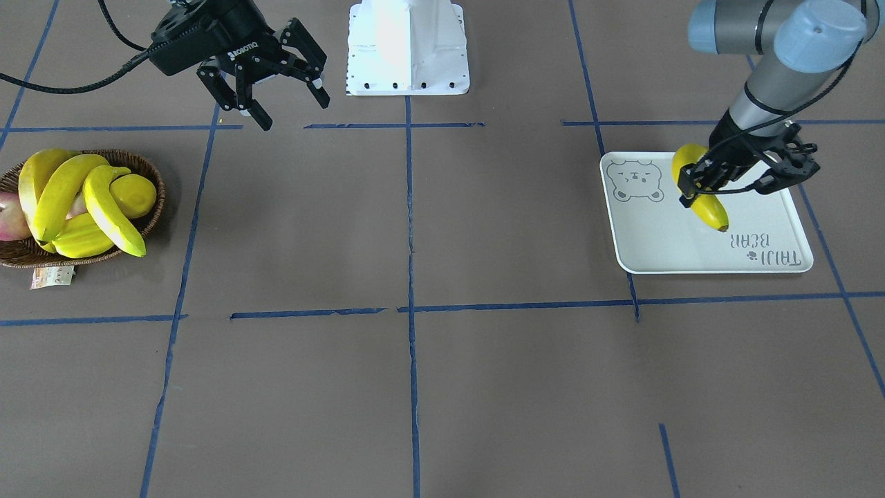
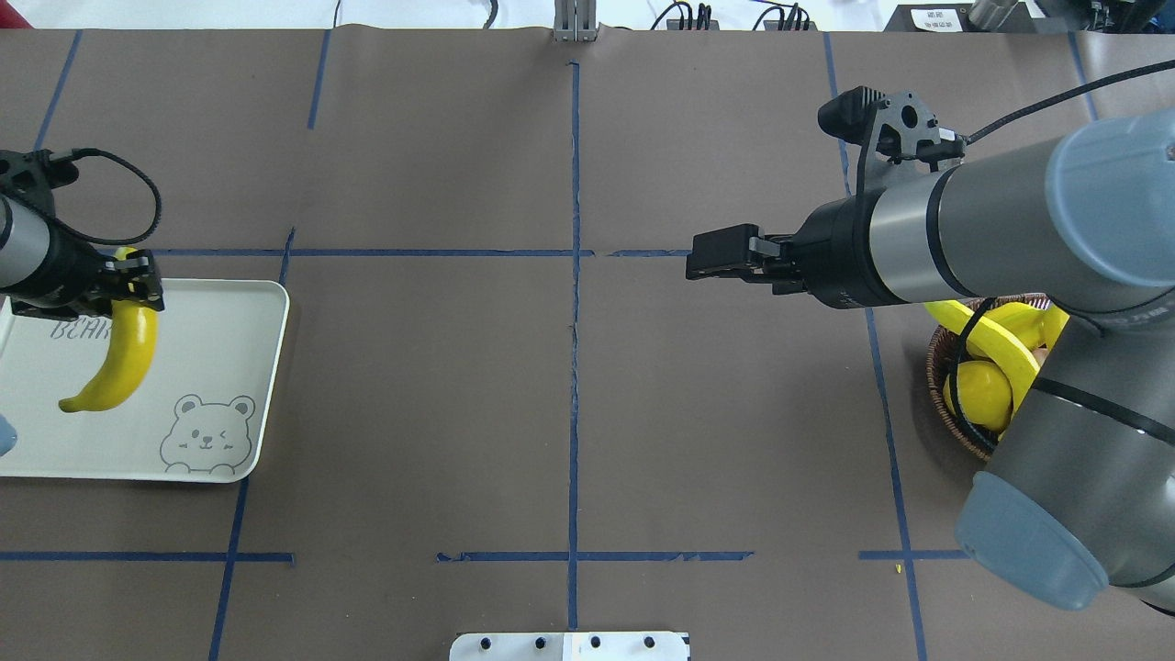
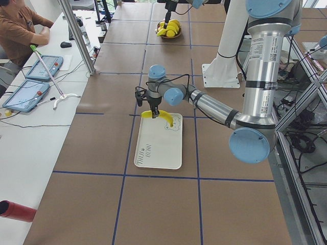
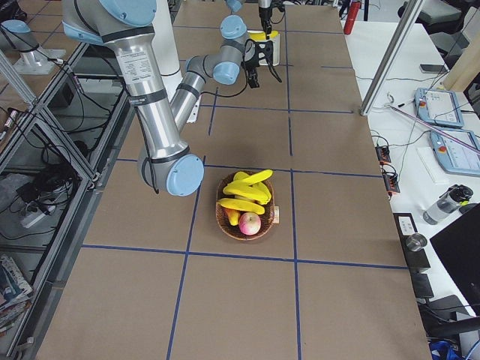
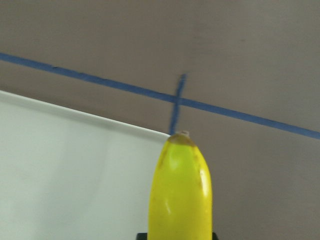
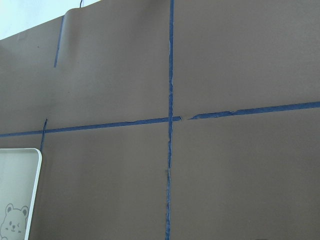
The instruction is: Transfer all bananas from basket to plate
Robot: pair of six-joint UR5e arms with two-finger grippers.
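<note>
Bananas (image 1: 62, 194) mostly lie in the basket (image 1: 160, 197), while one banana (image 1: 711, 211) hangs pinched in our left gripper (image 1: 702, 185) over the plate (image 1: 657, 242); our right gripper (image 1: 292, 111) gapes empty. We cannot tell whether it touches down, so a high release might roll it off.

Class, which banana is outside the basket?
The banana clamped in the jaws of the left gripper over the plate. The other bananas lie piled in the basket.
</note>
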